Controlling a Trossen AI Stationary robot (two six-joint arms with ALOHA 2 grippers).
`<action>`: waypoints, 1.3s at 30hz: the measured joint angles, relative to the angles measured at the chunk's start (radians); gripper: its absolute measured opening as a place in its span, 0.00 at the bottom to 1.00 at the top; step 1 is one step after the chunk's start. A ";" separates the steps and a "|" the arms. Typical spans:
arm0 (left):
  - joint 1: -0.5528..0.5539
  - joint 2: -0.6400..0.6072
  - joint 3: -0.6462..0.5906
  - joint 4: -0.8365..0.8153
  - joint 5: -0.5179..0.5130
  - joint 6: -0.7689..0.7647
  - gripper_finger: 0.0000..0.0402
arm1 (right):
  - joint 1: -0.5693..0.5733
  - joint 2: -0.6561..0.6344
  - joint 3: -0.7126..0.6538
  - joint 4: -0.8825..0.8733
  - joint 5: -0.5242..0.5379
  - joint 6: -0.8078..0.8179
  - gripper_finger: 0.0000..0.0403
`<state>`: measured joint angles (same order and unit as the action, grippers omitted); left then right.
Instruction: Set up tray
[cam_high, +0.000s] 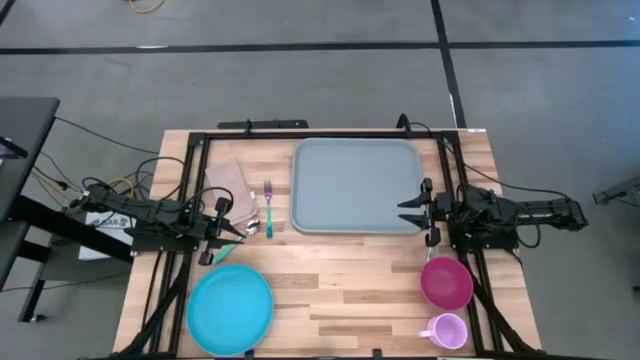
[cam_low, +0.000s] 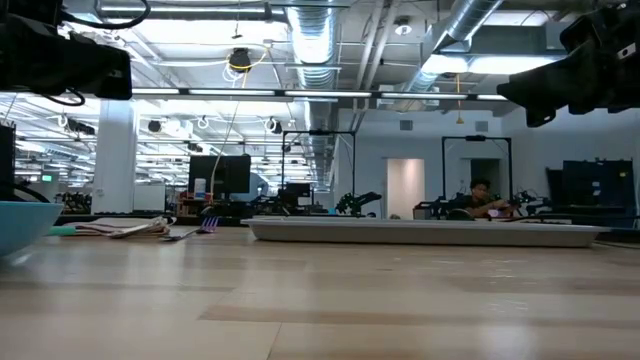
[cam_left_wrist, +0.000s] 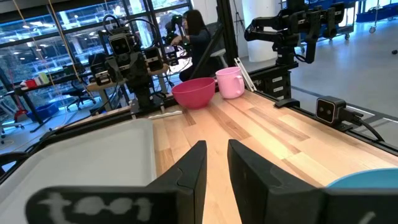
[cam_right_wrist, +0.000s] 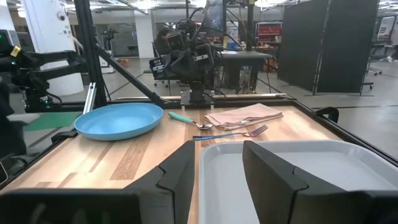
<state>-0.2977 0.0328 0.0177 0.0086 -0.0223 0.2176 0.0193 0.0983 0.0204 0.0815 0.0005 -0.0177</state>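
The grey-blue tray lies flat on the far middle of the table; it also shows as a tray in the low view and a tray in the right wrist view. My right gripper hovers open above the tray's right rim, fingers pointing toward the table's left. My left gripper hovers open left of the tray, above a teal-handled spoon, fingers pointing toward the table's right. Both arms hang well above the tabletop in the low view.
A folded napkin and a fork lie left of the tray. A round blue plate sits at the near left. A pink bowl and pink mug stand near right. Bare wood lies between them.
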 joint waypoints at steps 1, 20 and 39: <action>0.000 0.000 0.000 0.000 0.000 0.000 0.14 | 0.000 0.000 0.000 0.000 0.000 0.000 0.32; 0.000 0.000 -0.001 0.020 -0.075 -0.076 0.14 | 0.000 0.000 0.000 0.000 0.000 0.000 0.32; 0.000 0.006 -0.004 0.132 -0.174 -0.226 0.14 | 0.002 0.000 0.000 0.017 0.000 0.184 0.32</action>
<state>-0.2977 0.0391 0.0135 0.1406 -0.1959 -0.0088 0.0212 0.0982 0.0204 0.0982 0.0004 0.1663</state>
